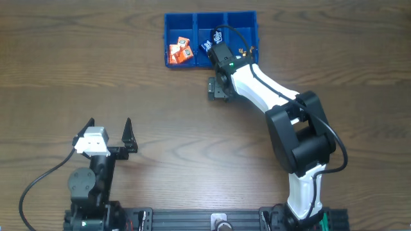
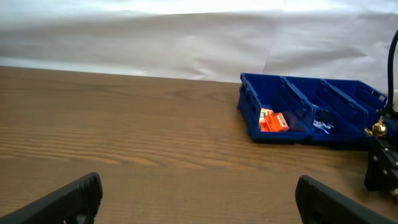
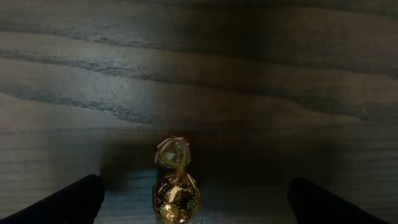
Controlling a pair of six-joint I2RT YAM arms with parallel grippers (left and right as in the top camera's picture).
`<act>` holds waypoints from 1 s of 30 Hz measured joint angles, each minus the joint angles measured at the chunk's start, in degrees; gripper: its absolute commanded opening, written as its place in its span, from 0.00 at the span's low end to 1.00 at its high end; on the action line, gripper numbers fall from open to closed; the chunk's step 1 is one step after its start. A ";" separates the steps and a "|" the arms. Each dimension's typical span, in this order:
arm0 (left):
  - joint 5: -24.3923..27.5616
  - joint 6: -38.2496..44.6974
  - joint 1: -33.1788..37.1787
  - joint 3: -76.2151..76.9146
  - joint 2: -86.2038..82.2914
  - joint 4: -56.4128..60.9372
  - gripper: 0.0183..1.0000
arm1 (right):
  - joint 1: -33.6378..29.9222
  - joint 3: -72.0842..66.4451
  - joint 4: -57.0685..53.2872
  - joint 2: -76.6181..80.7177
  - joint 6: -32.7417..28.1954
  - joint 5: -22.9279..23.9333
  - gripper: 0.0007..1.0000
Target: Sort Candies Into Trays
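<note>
A blue tray [image 1: 210, 16] with three compartments stands at the far middle of the table. Orange candies [image 1: 181, 51] lie in its left compartment and a blue candy [image 1: 207, 46] in the middle one. My right gripper [image 1: 218, 90] hangs low over the wood just in front of the tray. In its wrist view it [image 3: 198, 186] is open, with a gold-wrapped candy [image 3: 176, 194] lying on the table between its fingers, untouched. My left gripper [image 1: 109, 123] stands open and empty near the front left, far from the tray [image 2: 311, 93].
Bare wooden table [image 1: 96, 64] spreads to the left and in front of the tray. The right arm's white link [image 1: 263, 83] slants from the front right towards the tray. In the left wrist view the orange candies [image 2: 273, 121] and the right gripper [image 2: 382, 165] show.
</note>
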 measured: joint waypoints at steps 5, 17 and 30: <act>0.00 0.00 0.00 0.00 0.00 0.00 1.00 | 0.00 0.00 0.02 0.00 -1.16 -0.50 0.85; 0.00 0.00 0.00 0.00 0.00 0.00 1.00 | 0.00 0.00 0.20 0.00 -2.32 -2.49 0.68; 0.00 0.00 0.00 0.00 0.00 0.00 1.00 | 0.00 0.00 0.20 0.00 -1.66 -3.93 0.48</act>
